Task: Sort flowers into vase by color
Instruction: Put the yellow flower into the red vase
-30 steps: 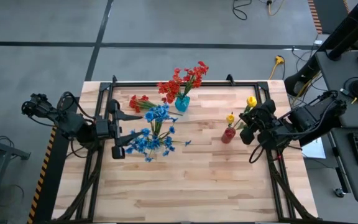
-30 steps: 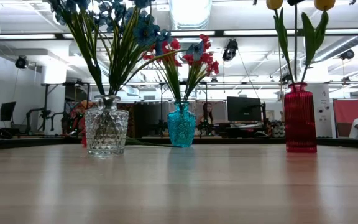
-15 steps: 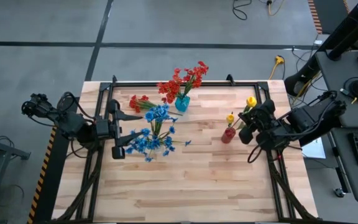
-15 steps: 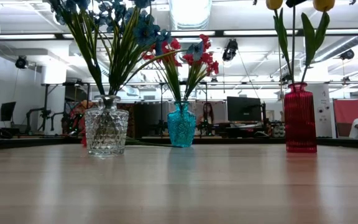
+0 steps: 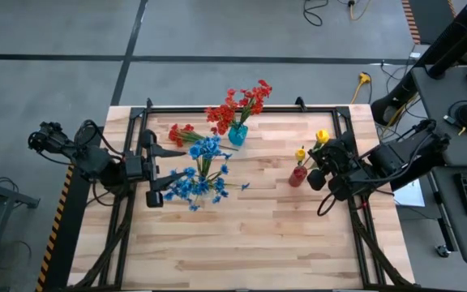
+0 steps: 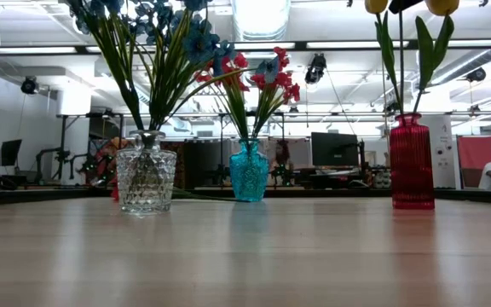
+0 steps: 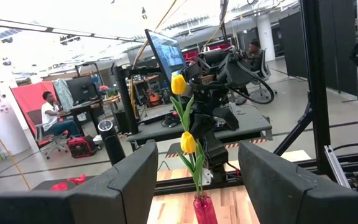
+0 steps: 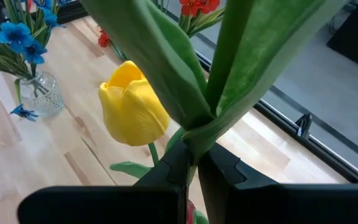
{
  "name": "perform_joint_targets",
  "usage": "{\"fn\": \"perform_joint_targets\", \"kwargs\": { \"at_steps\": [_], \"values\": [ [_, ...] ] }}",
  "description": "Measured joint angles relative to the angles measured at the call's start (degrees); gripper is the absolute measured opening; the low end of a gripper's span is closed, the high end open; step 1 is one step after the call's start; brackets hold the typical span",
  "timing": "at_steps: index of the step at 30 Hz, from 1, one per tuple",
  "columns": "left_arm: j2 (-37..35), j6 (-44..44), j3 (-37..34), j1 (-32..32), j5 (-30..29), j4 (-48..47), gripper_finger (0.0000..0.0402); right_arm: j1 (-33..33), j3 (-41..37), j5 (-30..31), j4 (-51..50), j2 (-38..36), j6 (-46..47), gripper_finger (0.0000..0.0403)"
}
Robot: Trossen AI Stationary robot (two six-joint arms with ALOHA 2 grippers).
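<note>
Right tool (image 5: 328, 165), clamped on a yellow tulip's stalk (image 8: 194, 134), has carried its bloom (image 5: 322, 135) slightly toward the red vase (image 5: 298, 176), where another yellow tulip (image 5: 300, 153) stands; we judge the insertion close. Left tool (image 5: 154, 170) waits with fingers apart beside the clear vase (image 6: 146, 179) of blue flowers (image 5: 197, 172). We count three vases on the bench (image 5: 250, 235), two yellow tulips, and red flowers (image 5: 237, 105) in the teal vase (image 5: 237, 134), with one red stem (image 5: 182, 132) lying loose.
</note>
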Motion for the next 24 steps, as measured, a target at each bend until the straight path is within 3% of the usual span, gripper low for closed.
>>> {"fn": "perform_joint_targets", "kwargs": {
  "at_steps": [24],
  "values": [
    [0.0,-0.02,0.0,0.0,-0.02,-0.3,0.0206,0.0,0.0,-3.23,-0.05,0.21,1.01,0.0028]
  ]
}}
